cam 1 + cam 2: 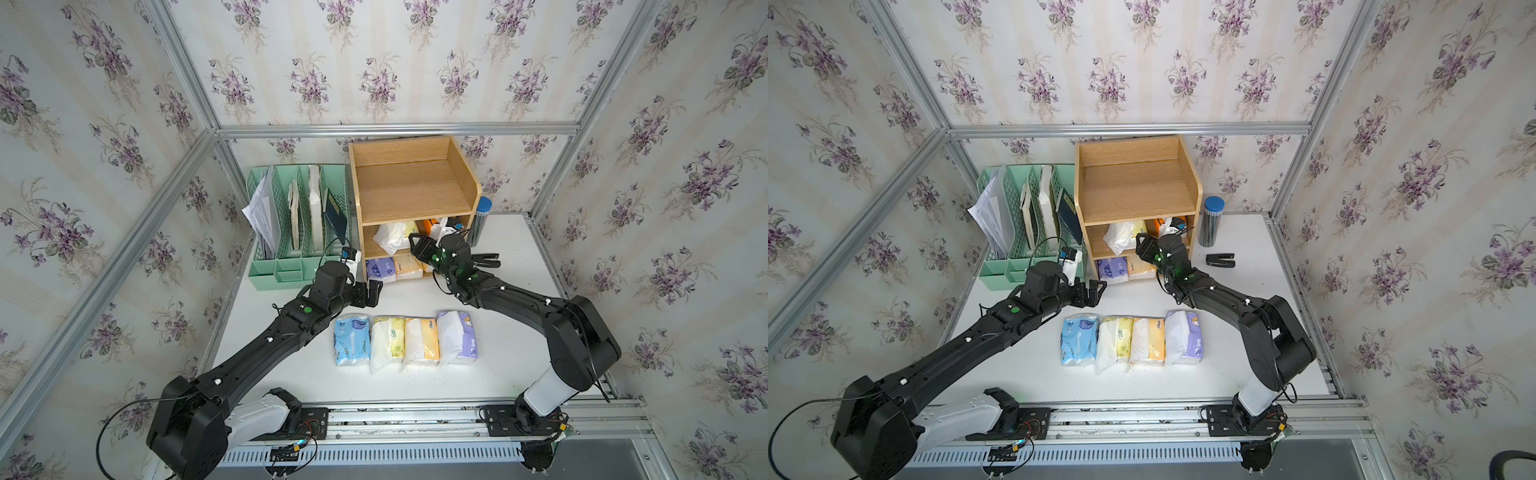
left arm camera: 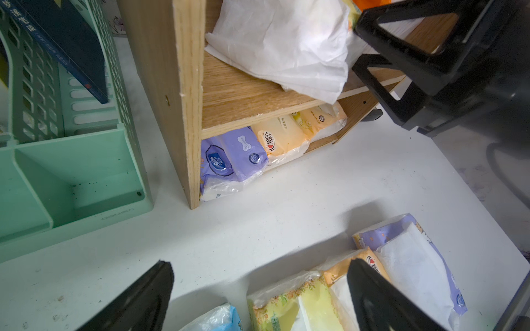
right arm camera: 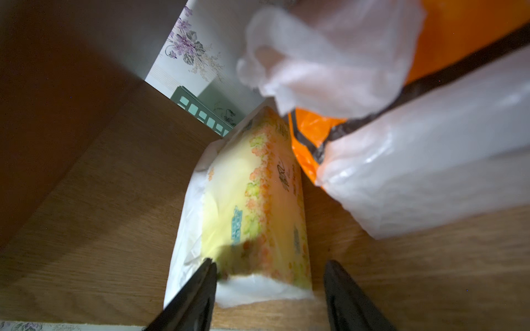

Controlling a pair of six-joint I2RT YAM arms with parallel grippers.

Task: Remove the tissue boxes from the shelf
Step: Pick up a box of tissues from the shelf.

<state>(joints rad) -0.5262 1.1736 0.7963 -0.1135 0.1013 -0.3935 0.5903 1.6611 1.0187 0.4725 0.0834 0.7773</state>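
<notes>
Item, my left arm: stretched forward, low; left gripper jaws spread wide, holding nothing.
Item, my right arm: elbow raised, forearm angled inward; right gripper jaws partly apart.

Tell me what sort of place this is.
Probably a robot test cell dressed as a home desk: aluminium frame carrying floral wallpaper, a robot mounting rail, a wooden shelf beside a green file rack.

Both arms are finished in matte black w/ white base links: left arm at lower left, right arm at right. Green dots, white studs & black cables are seen along them; left gripper is black, w/ triangular fingers.
</notes>
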